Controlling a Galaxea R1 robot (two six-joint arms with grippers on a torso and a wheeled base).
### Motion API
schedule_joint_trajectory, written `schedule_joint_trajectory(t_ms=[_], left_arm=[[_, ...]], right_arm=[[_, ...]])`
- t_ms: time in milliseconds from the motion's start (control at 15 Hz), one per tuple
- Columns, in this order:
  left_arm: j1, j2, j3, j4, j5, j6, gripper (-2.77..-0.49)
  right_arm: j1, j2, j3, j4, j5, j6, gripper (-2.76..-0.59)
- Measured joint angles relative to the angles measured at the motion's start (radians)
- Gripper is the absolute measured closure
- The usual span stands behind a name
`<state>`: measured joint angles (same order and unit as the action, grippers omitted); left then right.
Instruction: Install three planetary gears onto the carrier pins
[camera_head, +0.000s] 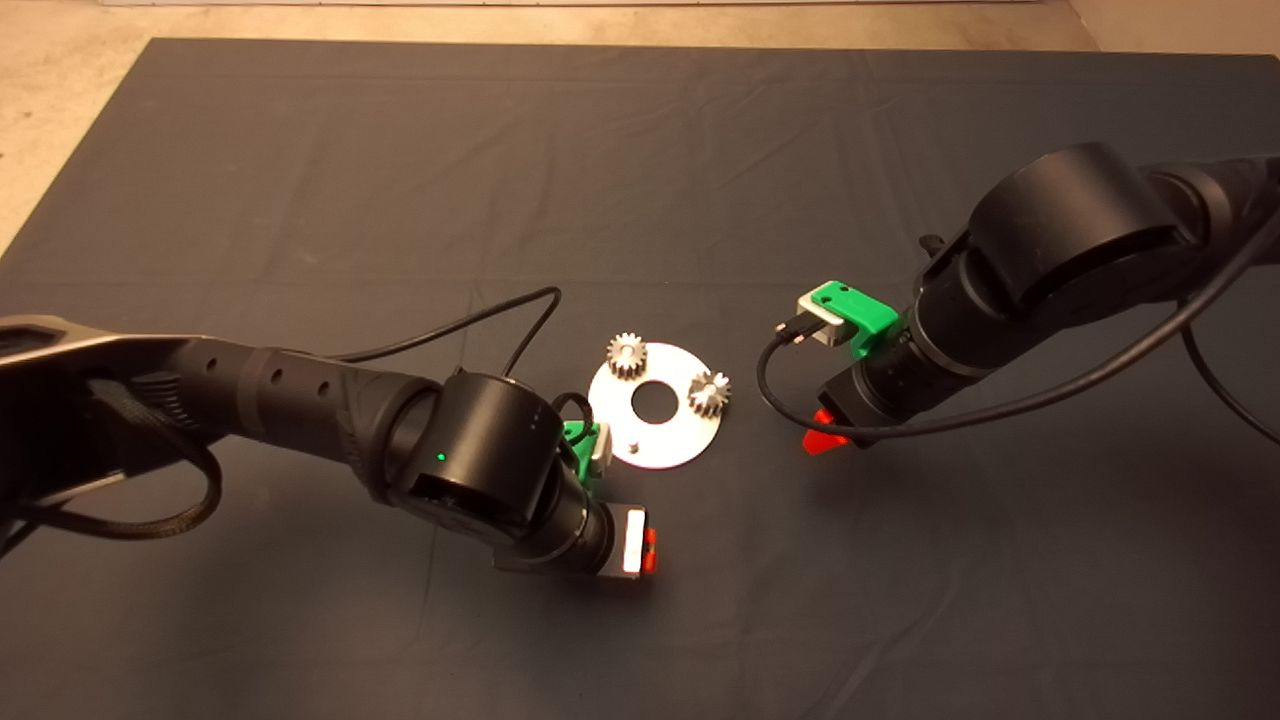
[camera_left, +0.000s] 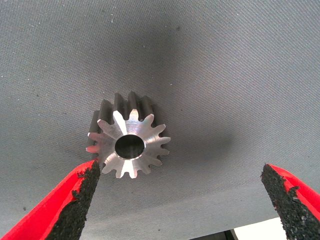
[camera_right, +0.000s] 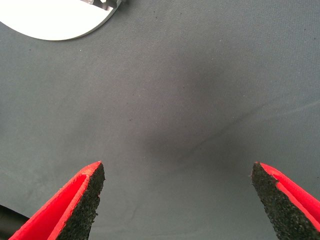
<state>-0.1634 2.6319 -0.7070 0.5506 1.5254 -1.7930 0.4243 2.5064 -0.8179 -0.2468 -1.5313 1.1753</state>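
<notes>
Dark mat (camera_head: 400, 180): disc (camera_head: 668, 440) w/ two gears seated (camera_head: 627, 355), one pin bare (camera_head: 634, 445). Left gripper (camera_left: 182, 200) spread wide, third gear (camera_left: 129, 143) lying betw fingers, touching one pad (camera_left: 82, 192). Right gripper (camera_right: 177, 197) agape, nothing held, just beside disc.

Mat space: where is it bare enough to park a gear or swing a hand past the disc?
The mat is bare beyond the disc, and below both arms. It is crowded around the disc: two gears sit on it, the left hand is open over the third gear, and the open right hand is beside it.
</notes>
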Motion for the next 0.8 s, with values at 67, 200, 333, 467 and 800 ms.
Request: schedule_joint_trajectory(t_ms=[67,200,333,467,800], left_arm=[[0.0,0.0,0.0,0.0,0.0,0.001,-2.33],[0.0,-0.003,0.0,0.0,-0.003,0.01,-2.33],[0.0,-0.015,0.004,0.0,-0.012,0.022,-2.33],[0.0,-0.022,0.007,0.0,-0.015,0.029,-2.33],[0.0,-0.034,0.007,0.003,-0.001,0.04,-2.33]], right_arm=[[0.0,0.0,0.0,0.0,0.0,0.0,-2.18],[0.0,-0.002,0.001,0.0,0.0,0.0,-2.18],[0.0,-0.003,0.003,0.0,0.0,0.0,-2.18],[0.0,-0.002,0.006,0.0,0.0,0.0,-2.18],[0.0,-0.002,0.007,0.0,0.001,0.0,-2.18]])
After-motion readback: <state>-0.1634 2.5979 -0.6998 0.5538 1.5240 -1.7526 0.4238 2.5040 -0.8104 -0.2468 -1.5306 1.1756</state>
